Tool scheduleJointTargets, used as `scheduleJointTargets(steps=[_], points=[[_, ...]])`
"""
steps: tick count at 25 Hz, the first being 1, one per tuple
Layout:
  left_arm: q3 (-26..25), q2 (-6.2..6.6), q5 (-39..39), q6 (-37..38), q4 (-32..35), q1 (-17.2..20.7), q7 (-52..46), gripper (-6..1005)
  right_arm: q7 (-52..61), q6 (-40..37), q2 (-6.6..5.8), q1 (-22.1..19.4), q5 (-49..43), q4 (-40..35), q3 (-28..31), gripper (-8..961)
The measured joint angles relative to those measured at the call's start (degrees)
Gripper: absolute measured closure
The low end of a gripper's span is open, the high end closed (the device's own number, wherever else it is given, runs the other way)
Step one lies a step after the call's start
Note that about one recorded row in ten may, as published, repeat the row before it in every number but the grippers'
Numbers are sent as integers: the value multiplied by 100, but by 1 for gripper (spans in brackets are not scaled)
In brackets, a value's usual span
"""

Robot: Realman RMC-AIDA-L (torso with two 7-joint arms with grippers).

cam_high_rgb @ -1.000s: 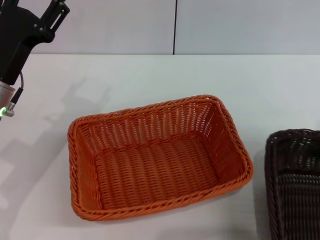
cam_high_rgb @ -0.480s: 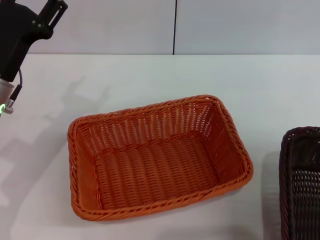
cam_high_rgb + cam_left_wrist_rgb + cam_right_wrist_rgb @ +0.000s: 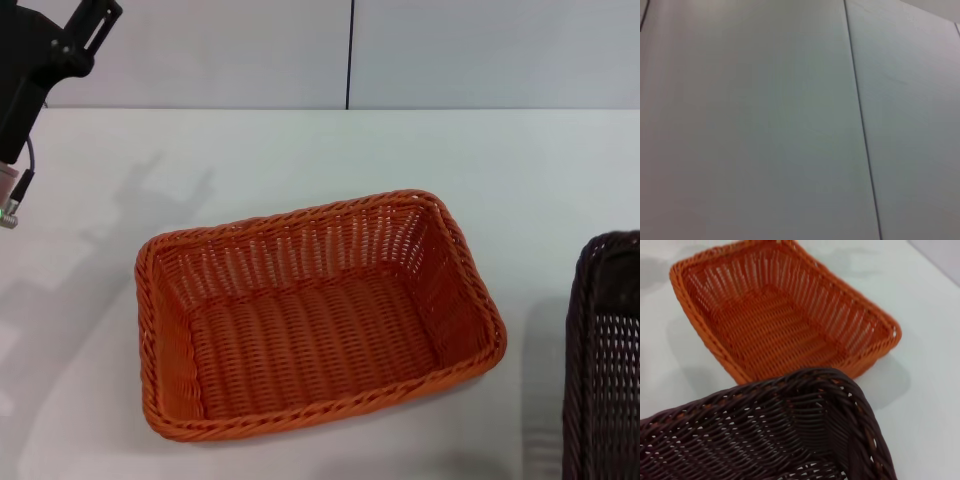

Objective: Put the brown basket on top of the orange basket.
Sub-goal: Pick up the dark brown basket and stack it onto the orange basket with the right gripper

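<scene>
Left gripper [image 3: 90,22]: black, raised at the far left corner of the scene, well clear of both baskets; two fingers apart, holding nothing; parked.
Table [image 3: 300,150]: plain white surface carrying the work.
Orange basket [image 3: 310,315]: bright orange rectangular woven wicker, braided rim, open-weave sloping sides; resting on the table at centre, empty, long axis running left to right with a slight skew.
Brown basket [image 3: 605,360]: dark brown, nearly black rectangular woven wicker, same build; at the right edge of the head view, cut off by the frame, tilted, apparently lifted off the table; near the orange basket's right end, not touching it.
Right gripper: not visible in any view; fingers impossible to judge. Lower half of the right wrist view filled by the brown basket, so probably carried by this arm.
Key relation: orange basket lying to the left of the brown basket; right arm by far the nearer.
Next move, as a judgement: carry leftward over the orange rim, long axes matched, then lower to nest.
</scene>
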Motion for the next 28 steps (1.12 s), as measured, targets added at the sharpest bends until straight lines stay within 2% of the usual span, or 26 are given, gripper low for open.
scheduleJointTargets(steps=[5,18,28], points=[[-23,3,0,9,-7,21,-7,186,5,-236,-34,2,320,-216,82,785],[-109,2,-21,-8,-4,20,9,186,50,-684,-35,9,1332,-684,224,788],[-119,2,-92,-65,-10,45,27,186,71,-939,-98,95,1759,-665,304,789]])
